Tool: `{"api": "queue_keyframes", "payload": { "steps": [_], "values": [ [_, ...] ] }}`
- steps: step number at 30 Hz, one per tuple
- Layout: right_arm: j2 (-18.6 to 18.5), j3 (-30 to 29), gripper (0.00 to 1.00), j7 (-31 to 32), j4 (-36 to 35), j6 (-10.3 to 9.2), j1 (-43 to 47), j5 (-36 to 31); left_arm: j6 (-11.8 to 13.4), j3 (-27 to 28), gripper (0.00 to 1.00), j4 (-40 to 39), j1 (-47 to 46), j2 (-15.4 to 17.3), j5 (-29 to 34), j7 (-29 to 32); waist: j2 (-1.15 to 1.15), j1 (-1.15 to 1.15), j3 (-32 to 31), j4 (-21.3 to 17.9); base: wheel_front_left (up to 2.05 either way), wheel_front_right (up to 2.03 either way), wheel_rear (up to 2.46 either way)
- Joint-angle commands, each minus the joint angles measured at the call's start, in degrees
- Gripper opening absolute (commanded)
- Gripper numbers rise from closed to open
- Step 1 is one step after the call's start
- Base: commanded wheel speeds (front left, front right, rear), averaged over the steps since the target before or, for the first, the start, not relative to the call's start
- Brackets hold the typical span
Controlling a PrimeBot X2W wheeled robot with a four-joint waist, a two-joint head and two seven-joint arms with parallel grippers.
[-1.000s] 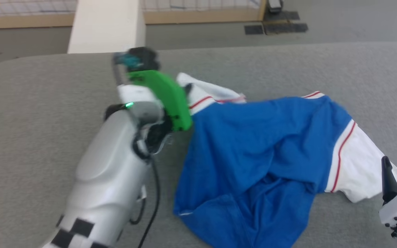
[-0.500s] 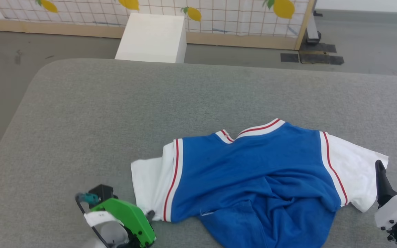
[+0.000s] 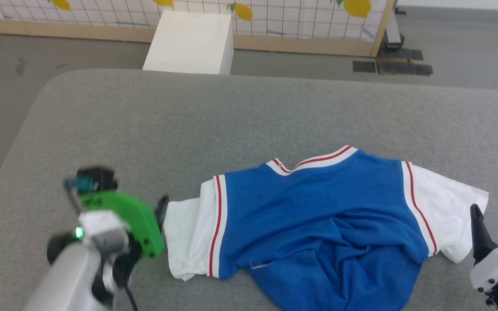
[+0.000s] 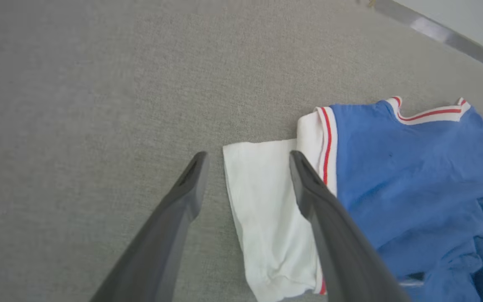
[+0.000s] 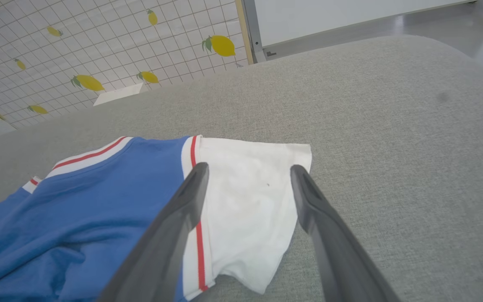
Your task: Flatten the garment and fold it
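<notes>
Head view places the royal-blue jersey T-shirt with white red-striped sleeves on the grey fabric-covered counter, collar away from the robot, sleeve-to-sleeve axis running left to right. Left gripper and right gripper, both spread and empty, each sit just beside the nearer sleeve's outer edge. The rumpled lower body is cut off at the bottom edge, hem hidden.

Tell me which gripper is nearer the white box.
Left. The left gripper hangs left of the shirt, nearly in line with the box beyond the table; the right gripper sits far across, right of the shirt.
</notes>
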Motion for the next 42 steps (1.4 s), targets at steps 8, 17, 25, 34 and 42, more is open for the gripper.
{"api": "queue_keyframes", "payload": {
  "steps": [8,17,25,34,42],
  "values": [
    [0.0,1.5,1.00,0.3,-0.9,-0.09,-2.2,0.4,-5.0,-9.6,1.00,9.8,-13.9,3.0,7.4,11.1,0.00,0.00,5.7,-2.4,0.00,0.00,0.00],
    [0.0,1.0,1.00,0.3,-1.3,-0.09,-3.8,-0.5,-6.0,-14.4,1.00,19.4,-14.5,0.9,7.2,18.9,0.00,0.00,8.7,-4.2,0.00,0.00,0.00],
    [0.0,1.0,1.00,0.1,-0.5,-0.09,-4.3,-0.3,-6.7,-13.9,0.00,19.8,-13.5,-1.7,3.8,19.5,0.00,0.00,8.6,-3.5,0.00,0.00,0.00],
    [-3.8,-1.1,1.00,12.8,-1.4,-0.09,-9.8,-6.5,-2.2,-1.5,0.00,8.5,-9.4,-3.1,-2.0,4.4,0.00,0.00,8.0,-2.8,0.00,0.00,0.00],
    [-15.4,4.3,1.00,33.0,2.1,-0.09,-18.5,-10.3,1.2,1.0,0.00,-4.7,-2.7,-3.8,-2.0,-0.7,0.00,0.00,10.8,-1.5,0.00,0.00,0.00]
  ]
}}
